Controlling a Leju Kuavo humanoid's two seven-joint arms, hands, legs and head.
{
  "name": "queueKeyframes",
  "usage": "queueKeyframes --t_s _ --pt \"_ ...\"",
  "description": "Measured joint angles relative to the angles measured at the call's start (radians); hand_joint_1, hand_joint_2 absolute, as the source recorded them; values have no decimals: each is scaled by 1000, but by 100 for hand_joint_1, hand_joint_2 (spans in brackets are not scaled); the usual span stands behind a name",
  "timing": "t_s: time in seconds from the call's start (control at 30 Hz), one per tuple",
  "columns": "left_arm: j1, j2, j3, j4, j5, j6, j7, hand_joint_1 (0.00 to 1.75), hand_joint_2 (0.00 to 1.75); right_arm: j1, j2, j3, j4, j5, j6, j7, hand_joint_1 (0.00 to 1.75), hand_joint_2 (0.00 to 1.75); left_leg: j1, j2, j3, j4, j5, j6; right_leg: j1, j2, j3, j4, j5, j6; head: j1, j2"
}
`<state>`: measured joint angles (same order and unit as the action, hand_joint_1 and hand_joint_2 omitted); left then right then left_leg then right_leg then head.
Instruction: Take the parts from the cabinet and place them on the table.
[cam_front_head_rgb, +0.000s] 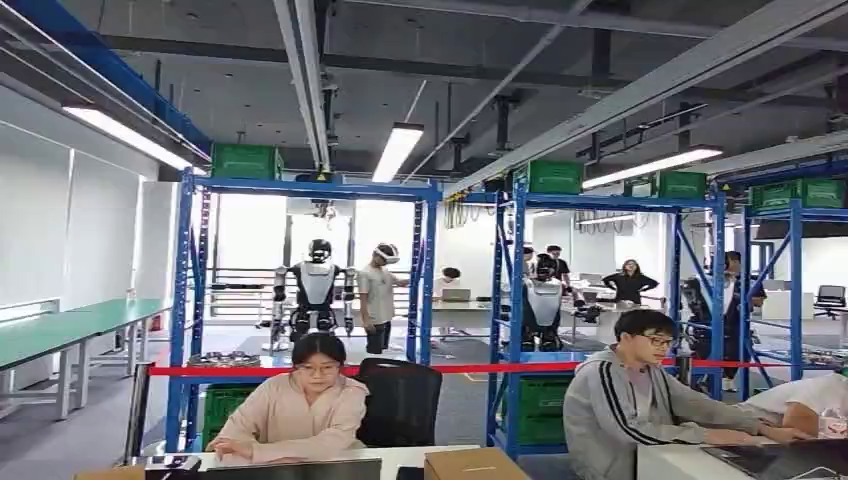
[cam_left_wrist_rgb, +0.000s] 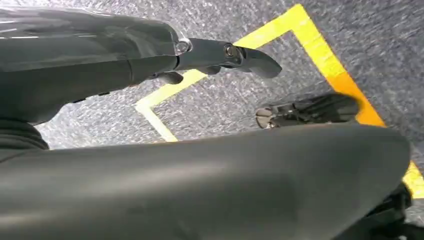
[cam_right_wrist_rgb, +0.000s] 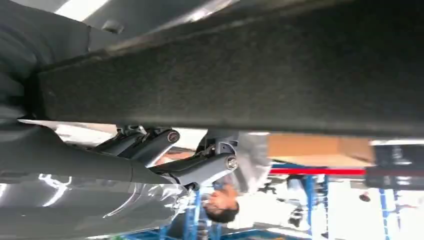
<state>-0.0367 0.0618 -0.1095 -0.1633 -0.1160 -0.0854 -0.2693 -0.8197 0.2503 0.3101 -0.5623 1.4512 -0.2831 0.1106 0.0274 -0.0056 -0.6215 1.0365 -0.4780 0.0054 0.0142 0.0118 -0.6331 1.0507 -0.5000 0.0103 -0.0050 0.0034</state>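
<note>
Across the workshop ahead, seen from the head view, blue racks (cam_front_head_rgb: 305, 270) are ranged behind a red barrier tape (cam_front_head_rgb: 470, 368), and two people are seated at desks in the foreground; no cabinet with parts can be picked out with any certainty, so the place of the task's things cannot be told from here, though some objects lie on a low shelf (cam_front_head_rgb: 224, 359) of the left rack. The left hand (cam_left_wrist_rgb: 220, 57) is hung toward grey carpet marked with a yellow floor line (cam_left_wrist_rgb: 320, 47); its fingers are loosely extended and nothing is held. The right hand (cam_right_wrist_rgb: 175, 155) is seen with fingers partly curled and apart, and nothing is gripped there either. The step in hand is judged to be locating and approaching the cabinet. It would be done well if the body were turned until the cabinet is squarely faced, both hands kept empty and low, and the seated people and tape given a wide berth.
</note>
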Motion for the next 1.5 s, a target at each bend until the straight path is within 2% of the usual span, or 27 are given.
queueKeyframes --t_s 0.1,0.13,0.17,0.2,0.27,0.3,0.43,0.5,0.53,0.6,0.67,0.73,0.8,0.83,0.97,1.03,1.07,1.1,1.13,1.17,1.2,1.23,1.3,1.33,1.4,1.43,1.5 --pt "-2 1 0 0 -1 1 0 0 0 10 23 6 9 16 -6 -10 175 175 0 1 1 0 -1 6 -12 -5 -99 218 -103 14 0 0" --pt "-1 1 0 0 -2 1 0 0 0 18 32 11 12 21 -7 -13 175 175 1 1 2 0 -1 5 -15 -7 -127 274 -114 17 0 0" --pt "-1 1 0 0 -5 1 0 0 0 25 40 16 13 25 -7 -16 175 175 1 0 3 1 -2 5 -17 -7 -133 280 -104 18 0 0" --pt "-1 1 0 0 -8 1 -1 0 0 30 47 19 13 27 -7 -17 175 175 1 0 4 1 -2 5 -18 -7 -116 242 -75 18 0 0" --pt "-2 1 0 0 -10 2 -5 0 0 32 67 35 12 38 -7 -21 175 175 2 -1 10 0 -6 1 -18 -7 -35 73 12 12 0 0" --pt "-2 1 0 0 -12 2 -7 0 0 31 75 41 12 41 -7 -23 175 175 2 0 12 -1 -7 -2 -18 -7 1 -8 35 7 0 0" --pt "-5 1 0 0 -19 3 -9 0 0 42 94 77 10 30 -6 -23 175 175 3 -2 13 -11 -3 -25 -5 -5 10 -24 24 -11 0 0" --pt "-6 0 0 0 -21 1 -13 0 0 44 103 96 6 19 -5 -16 175 175 2 0 12 -2 -21 -33 -12 -7 22 -47 36 -28 0 0" --pt "-7 0 -1 0 -23 -3 -15 0 0 41 108 105 6 11 -1 -16 175 175 2 0 -7 44 -55 -30 -13 -8 23 -50 37 -35 0 0" --pt "-10 0 -2 0 -29 -9 -15 0 0 43 112 119 8 0 4 -13 175 175 0 0 -78 203 -128 -32 -9 -8 24 -49 37 -37 0 0" --pt "-10 0 -3 0 -33 -11 -15 0 0 48 112 129 14 -2 11 -6 175 175 1 0 -121 289 -144 -34 -7 -8 24 -47 36 -38 0 0" --pt "-12 0 -6 0 -36 -12 -15 0 0 52 112 137 17 -7 19 -1 175 175 2 1 -79 198 -79 -37 -7 -7 24 -43 33 -37 0 0" --pt "-21 0 -9 0 -42 -12 -15 0 0 48 112 146 23 -13 26 11 175 175 6 2 2 26 2 -37 -8 -5 24 -33 26 -28 0 0" --pt "-25 0 -10 0 -43 -12 -15 0 0 43 112 148 28 -17 29 18 175 175 1 1 13 8 -14 -36 2 -4 17 -24 22 -22 0 0" --pt "-32 0 -16 0 -53 -13 -14 0 0 37 111 164 53 -23 39 34 175 175 0 -1 9 5 -9 -12 -3 -4 14 -23 25 -10 0 0" --pt "-37 -1 -18 0 -55 -15 -13 0 0 31 111 167 64 -20 49 43 175 175 3 0 10 3 -7 -2 -6 -7 -2 21 -15 6 0 0" --pt "-40 -1 -18 0 -56 -17 -13 0 0 26 111 172 74 -19 53 49 175 175 3 1 11 3 -7 1 -10 -7 -33 95 -57 11 0 0" --pt "-42 -1 -20 0 -60 -19 -13 0 175 24 110 177 82 -18 56 54 0 0 3 1 11 3 -7 2 -12 -7 -67 171 -90 14 0 0" --pt "-44 -1 -23 0 -63 -19 -13 0 175 23 110 180 92 -16 60 58 0 0 2 1 11 4 -7 2 -13 -7 -102 248 -118 16 0 0" --pt "-45 -1 -25 0 -64 -20 -13 0 175 24 110 183 102 -16 63 63 0 0 3 1 11 4 -7 2 -14 -7 -122 289 -122 17 0 0" --pt "-47 -1 -26 0 -66 -19 -13 0 175 24 109 186 111 -17 64 67 0 0 2 1 11 4 -8 2 -14 -7 -116 273 -103 16 0 0" --pt "-48 -2 -26 0 -71 -18 -13 0 175 22 109 187 116 -16 64 69 0 0 2 0 12 4 -8 2 -13 -7 -90 218 -68 13 0 0" --pt "-51 -2 -27 -1 -73 -13 -7 0 175 13 110 189 125 -16 64 75 0 0 0 -1 15 3 -8 1 -9 -7 -1 30 22 -4 0 0" --pt "-53 -3 -27 -1 -77 -11 -6 0 175 10 109 189 128 -16 64 76 0 0 0 -1 14 2 -9 0 -4 -6 23 -18 19 -13 0 0" --pt "-54 -3 -27 -2 -84 -8 -3 0 175 7 109 189 140 -16 64 76 0 0 0 -1 11 0 -7 -9 0 -6 23 -28 20 -15 1 0" --pt "-53 -3 -28 -2 -85 -8 -1 0 0 6 108 189 143 -16 65 76 0 0 2 -1 13 -4 -6 -16 1 -5 23 -28 19 -18 0 0" --pt "-54 -3 -29 -2 -87 -8 -4 0 0 4 109 189 148 -16 68 76 0 0 3 0 19 -11 -11 -26 -11 -9 38 -59 35 -29 1 0"
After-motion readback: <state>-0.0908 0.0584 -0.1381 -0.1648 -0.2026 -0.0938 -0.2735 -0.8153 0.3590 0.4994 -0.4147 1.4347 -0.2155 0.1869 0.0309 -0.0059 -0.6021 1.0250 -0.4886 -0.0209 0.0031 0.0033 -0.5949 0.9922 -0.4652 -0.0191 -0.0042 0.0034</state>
